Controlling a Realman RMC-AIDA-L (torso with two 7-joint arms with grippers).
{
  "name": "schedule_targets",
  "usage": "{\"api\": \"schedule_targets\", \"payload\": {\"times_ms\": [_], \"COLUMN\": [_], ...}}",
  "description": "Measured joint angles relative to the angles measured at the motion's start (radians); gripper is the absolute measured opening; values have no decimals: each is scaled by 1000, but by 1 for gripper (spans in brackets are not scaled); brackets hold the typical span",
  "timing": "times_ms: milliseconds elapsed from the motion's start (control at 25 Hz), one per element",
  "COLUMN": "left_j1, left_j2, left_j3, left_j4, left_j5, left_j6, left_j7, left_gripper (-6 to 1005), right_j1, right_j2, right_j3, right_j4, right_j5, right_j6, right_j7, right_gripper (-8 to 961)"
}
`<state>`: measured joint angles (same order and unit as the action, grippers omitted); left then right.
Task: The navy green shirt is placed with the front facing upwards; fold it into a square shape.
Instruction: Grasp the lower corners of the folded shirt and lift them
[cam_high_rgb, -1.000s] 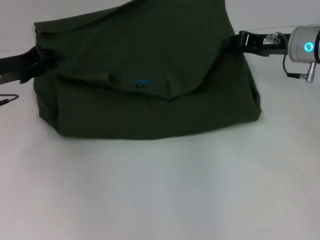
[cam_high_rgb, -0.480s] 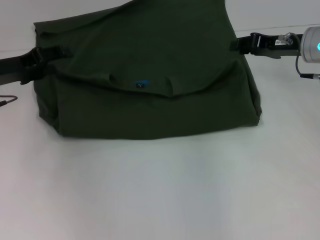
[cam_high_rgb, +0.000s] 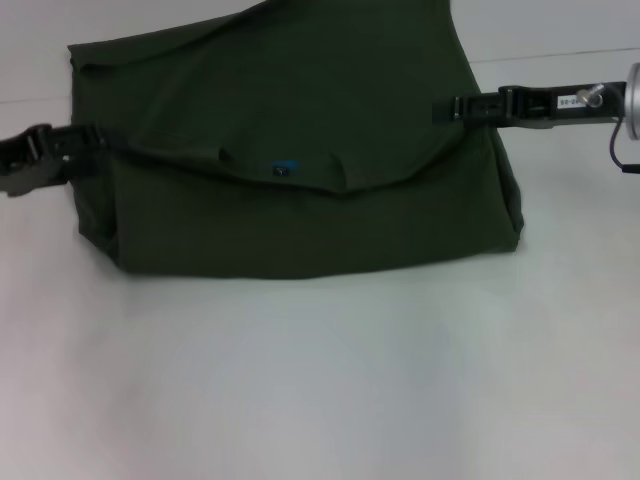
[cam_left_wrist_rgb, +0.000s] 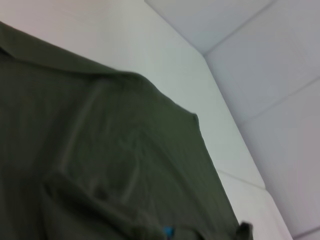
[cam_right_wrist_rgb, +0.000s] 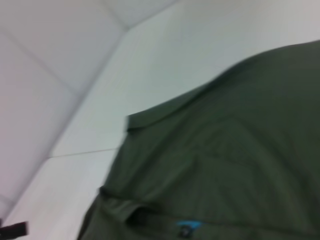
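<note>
White tabletop (cam_high_rgb: 320, 390), navy green shirt (cam_high_rgb: 300, 150) half folded, not yet square.
Left gripper (cam_high_rgb: 95, 142) and right gripper (cam_high_rgb: 447, 108) touch its side edges; whether the jaws are clenched, I cannot tell.

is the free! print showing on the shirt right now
No, the shirt shows only plain dark green fabric and a small blue label in the head view.

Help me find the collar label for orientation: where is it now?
In the head view, the blue label sits mid-shirt, at the folded collar edge, between both grippers.
</note>
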<state>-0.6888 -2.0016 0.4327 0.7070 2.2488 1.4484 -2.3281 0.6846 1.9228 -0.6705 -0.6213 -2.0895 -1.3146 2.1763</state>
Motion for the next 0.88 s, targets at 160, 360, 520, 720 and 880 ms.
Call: {"api": "schedule_targets", "payload": {"times_ms": [160,360,520,720,880], "left_j1": [31,58,55,49,47], "left_j2": [-3,-3,2,-1,-10], "left_j3": [6,28,29,29,29], "left_j4": [32,88,102,95,77], "left_j5": [4,45,142,198,199], "left_j6": [74,163,183,133,63], "left_j7": [14,12,-21,-75,-116], "left_gripper": [763,762,762,762,763], "right_j1": [-22,-53,-50,-45,-49], "right_j2": [-7,-6,-16,-23,-25], "right_j3": [-10,-37,-37,-36,-30], "right_j4": [-21,-83,-92,-93,-93], "right_j5": [3,-30,-89,-128,-127], "right_j6": [-62,-115,-160,-167,-167], "right_j7": [-32,-30,22,101,117], "right_gripper": [754,833,827,827,827]}}
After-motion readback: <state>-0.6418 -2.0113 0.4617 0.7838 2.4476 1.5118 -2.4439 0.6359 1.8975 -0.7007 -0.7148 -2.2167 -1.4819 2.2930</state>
